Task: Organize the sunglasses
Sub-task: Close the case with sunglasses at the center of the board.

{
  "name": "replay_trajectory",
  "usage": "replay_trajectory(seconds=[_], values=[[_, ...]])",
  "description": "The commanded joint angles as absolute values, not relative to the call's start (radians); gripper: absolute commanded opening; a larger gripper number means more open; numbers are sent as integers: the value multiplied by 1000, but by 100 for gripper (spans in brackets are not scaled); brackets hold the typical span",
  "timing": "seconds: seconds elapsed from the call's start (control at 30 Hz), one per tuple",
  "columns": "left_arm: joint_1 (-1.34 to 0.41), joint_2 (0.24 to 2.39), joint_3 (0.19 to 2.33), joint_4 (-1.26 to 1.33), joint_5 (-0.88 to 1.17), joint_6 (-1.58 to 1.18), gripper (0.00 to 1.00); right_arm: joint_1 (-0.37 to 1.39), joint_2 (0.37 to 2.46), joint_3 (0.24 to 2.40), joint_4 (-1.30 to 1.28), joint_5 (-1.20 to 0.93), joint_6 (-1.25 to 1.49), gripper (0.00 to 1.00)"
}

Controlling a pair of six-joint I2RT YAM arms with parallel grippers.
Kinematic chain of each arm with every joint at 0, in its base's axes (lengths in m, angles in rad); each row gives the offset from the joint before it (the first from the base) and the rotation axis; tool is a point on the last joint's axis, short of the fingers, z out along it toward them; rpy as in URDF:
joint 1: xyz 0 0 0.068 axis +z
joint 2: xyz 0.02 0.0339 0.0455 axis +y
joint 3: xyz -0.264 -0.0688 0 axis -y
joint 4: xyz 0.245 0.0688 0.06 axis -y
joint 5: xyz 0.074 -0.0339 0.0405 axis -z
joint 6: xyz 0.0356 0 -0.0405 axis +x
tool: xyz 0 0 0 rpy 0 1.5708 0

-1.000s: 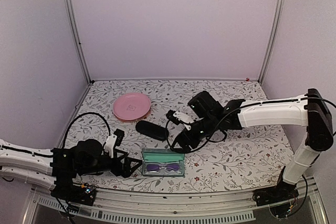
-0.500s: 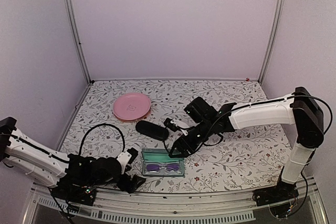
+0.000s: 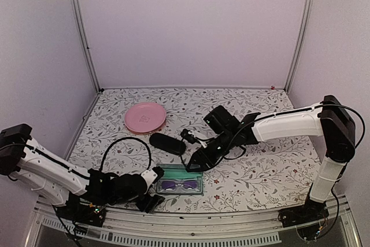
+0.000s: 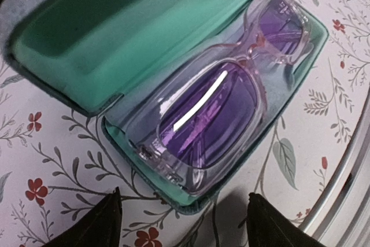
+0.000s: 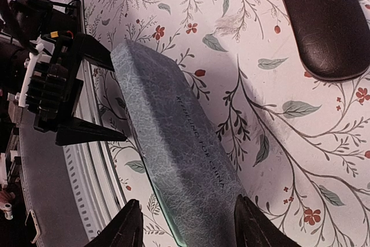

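A pair of sunglasses [image 3: 178, 185] with a pale pinkish translucent frame and purple lenses [image 4: 219, 102] lies inside an open grey-blue case [image 3: 180, 172] lined in green [image 4: 115, 27]. My left gripper [image 3: 151, 199] is low at the case's left end. It is open [image 4: 182, 227], with a fingertip on each side of the case's corner, touching nothing. My right gripper [image 3: 193, 165] hangs over the raised lid [image 5: 179, 148]. It is open too [image 5: 191, 229], its fingers either side of the lid's end.
A shut black oval case [image 3: 167, 143] lies just behind the open one and shows top right in the right wrist view [image 5: 329, 21]. A pink plate [image 3: 145, 117] sits at the back left. The table's metal front rail [image 3: 191, 224] runs close to the open case.
My left arm has swung right along the front edge to the case's left end. The right gripper has come down to the lid. Both sets of jaws have narrowed.
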State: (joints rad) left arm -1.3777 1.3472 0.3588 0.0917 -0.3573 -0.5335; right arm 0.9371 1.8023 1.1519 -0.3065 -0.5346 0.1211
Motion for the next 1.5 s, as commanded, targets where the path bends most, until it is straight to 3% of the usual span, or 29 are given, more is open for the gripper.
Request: replay_trajectory(seconds=[0.0,0.5,1.03,1.47], values=[[-1361,1375,385,123,-357,-492,73,927,1813,1164,-277,-565,134,54],[-1262,1414,357,299,-317,-431,62,924,1816,1143,-243,-583,162,38],[-1233,1501,346,396,-288,-428,57,929,1795,1080,-177,-578,217,26],[-1244,1562,341,439,-308,-472,55,1008,1754,1063,-161,-449,233,20]])
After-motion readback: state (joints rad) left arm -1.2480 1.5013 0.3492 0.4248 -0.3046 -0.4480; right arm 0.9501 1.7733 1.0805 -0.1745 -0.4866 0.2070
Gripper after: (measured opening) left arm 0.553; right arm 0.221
